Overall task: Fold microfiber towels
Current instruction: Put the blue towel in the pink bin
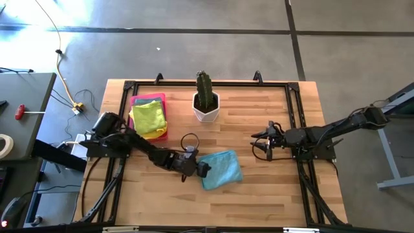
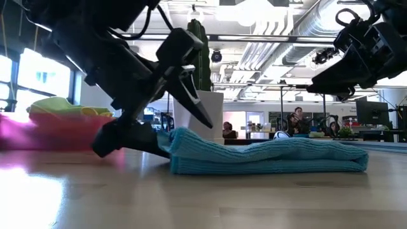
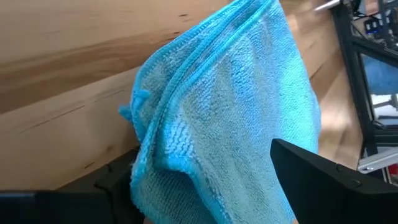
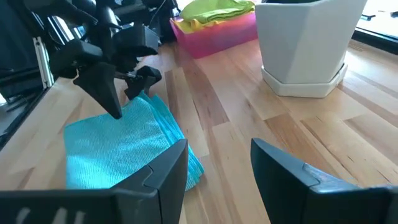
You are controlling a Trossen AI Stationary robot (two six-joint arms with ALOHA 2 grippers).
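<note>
A light blue microfiber towel lies folded in several layers on the wooden table, near its middle; it also shows in the low view. My left gripper is open at the towel's left edge. One finger lies low on the table and the other is raised over the cloth. My right gripper is open and empty, held above the table to the right of the towel. More towels, yellow and lime green, lie stacked in a pink tray. My left gripper comes at the towel's left edge slanting down from the table's left. Its lower finger lies on the table with its tip against that edge. Its upper finger stands clear above the cloth. The towel lies flat on the table.
A cactus in a white pot stands at the far middle. The pink tray stands at the far left. A black frame runs along the table's edges. Bare wood lies between the towel and the near edge.
</note>
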